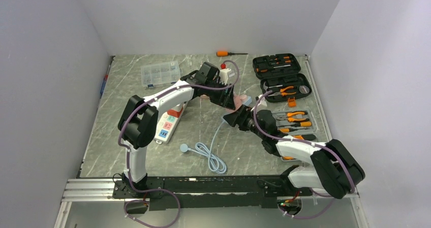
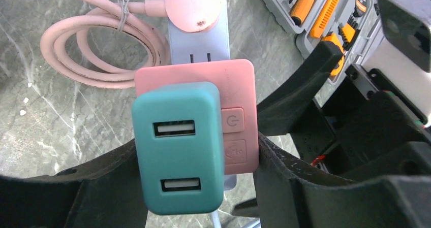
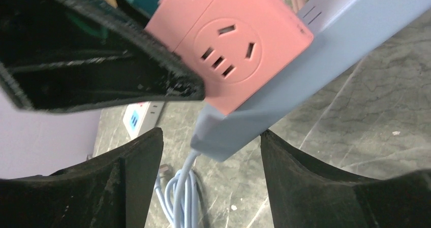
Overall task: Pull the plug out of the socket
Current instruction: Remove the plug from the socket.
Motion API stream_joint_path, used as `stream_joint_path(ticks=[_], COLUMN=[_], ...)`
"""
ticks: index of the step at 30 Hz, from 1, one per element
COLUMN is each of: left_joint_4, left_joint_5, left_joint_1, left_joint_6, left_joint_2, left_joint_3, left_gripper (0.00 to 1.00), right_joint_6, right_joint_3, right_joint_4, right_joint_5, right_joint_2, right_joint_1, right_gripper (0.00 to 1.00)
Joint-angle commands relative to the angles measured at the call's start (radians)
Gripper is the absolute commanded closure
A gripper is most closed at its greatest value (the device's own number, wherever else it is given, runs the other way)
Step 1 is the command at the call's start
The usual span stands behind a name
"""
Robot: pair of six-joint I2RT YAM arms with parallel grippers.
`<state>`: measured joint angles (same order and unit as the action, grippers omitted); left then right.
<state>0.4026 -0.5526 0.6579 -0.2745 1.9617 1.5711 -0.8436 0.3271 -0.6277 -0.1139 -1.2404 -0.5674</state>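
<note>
A pink cube socket [image 2: 236, 86] lies against a light-blue power strip [image 2: 198, 35], both lifted off the table. A teal USB charger plug [image 2: 178, 147] sits in the cube's face. A round pink plug [image 2: 193, 4] with a coiled pink cable [image 2: 96, 50] is in the strip further along. My left gripper [image 2: 195, 152] is shut across the cube and charger, one finger on the teal side, the other on the pink side. My right gripper [image 3: 211, 136] is open around the strip's [image 3: 315, 60] cable end. Its right finger [image 3: 284, 157] touches the strip; the left one stands apart.
The strip's blue cable [image 1: 213, 152] trails in a coil on the table. A white power strip [image 1: 167, 124] lies left, a clear parts box [image 1: 160, 74] behind it. An open tool case [image 1: 282, 75], a pliers tray [image 1: 297, 120] and a screwdriver [image 1: 223, 53] lie right and back.
</note>
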Motion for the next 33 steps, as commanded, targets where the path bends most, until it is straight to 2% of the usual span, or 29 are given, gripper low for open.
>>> stream_joint_path(ticks=[1, 9, 15, 19, 23, 33], left_joint_4=[-0.105, -0.125, -0.150, -0.183, -0.191, -0.211], left_joint_5=[-0.082, -0.083, -0.104, -0.134, -0.155, -0.160], left_joint_1=[-0.002, -0.012, -0.038, -0.054, -0.057, -0.056], left_joint_6=[-0.064, -0.105, -0.143, -0.167, -0.185, -0.215], left_joint_2=[-0.031, -0.047, -0.076, -0.108, -0.109, -0.135], left_joint_3=[0.071, 0.060, 0.028, 0.002, 0.002, -0.028], left_gripper=[0.80, 0.81, 0.75, 0.80, 0.99, 1.00], right_joint_6=[-0.019, -0.067, -0.093, -0.102, -0.098, -0.101], right_joint_3=[0.086, 0.096, 0.088, 0.078, 0.098, 0.145], right_joint_4=[-0.004, -0.094, -0.139, -0.139, -0.125, -0.080], right_joint_5=[0.095, 0.166, 0.163, 0.182, 0.193, 0.253], right_joint_2=[-0.067, -0.134, -0.168, -0.160, -0.159, -0.157], right_joint_1=[-0.015, -0.055, -0.055, -0.056, -0.054, -0.042], right_gripper=[0.29, 0.31, 0.36, 0.39, 0.43, 0.45])
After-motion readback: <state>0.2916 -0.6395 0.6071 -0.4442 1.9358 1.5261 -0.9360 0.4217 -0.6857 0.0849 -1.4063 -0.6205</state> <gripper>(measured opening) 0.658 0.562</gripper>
